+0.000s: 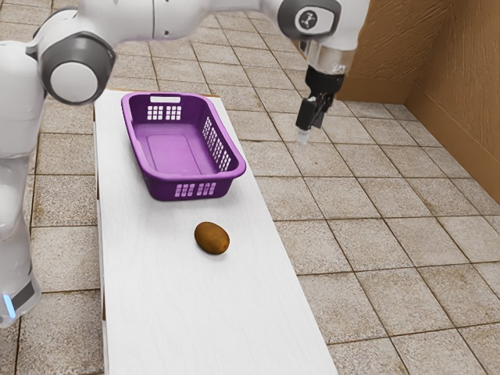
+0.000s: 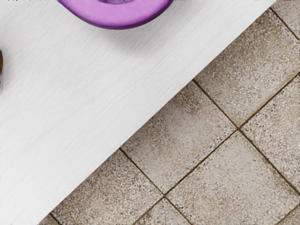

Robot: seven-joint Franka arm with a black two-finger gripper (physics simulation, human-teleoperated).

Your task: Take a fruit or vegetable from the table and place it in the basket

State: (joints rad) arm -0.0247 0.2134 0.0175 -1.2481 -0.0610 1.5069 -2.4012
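High up in the exterior view, the gripper (image 1: 303, 136) hangs beyond the table's long edge, well above the floor and apart from everything on the table; whether its fingers are spread cannot be made out. A brown oval fruit (image 1: 212, 238), like a kiwi, lies on the white table near the basket's closer end. The purple basket (image 1: 148, 186) stands upright with nothing in it. In the wrist view, a corner of the basket (image 2: 119, 21) appears, and a sliver of the brown fruit (image 2: 1, 62) is cut off by the border.
The white table (image 1: 226, 328) is long and narrow, with its bare surface reaching toward the exterior view's bottom. Tiled floor (image 1: 391, 226) surrounds it. A brown wall (image 1: 457, 78) rises at the exterior view's upper right.
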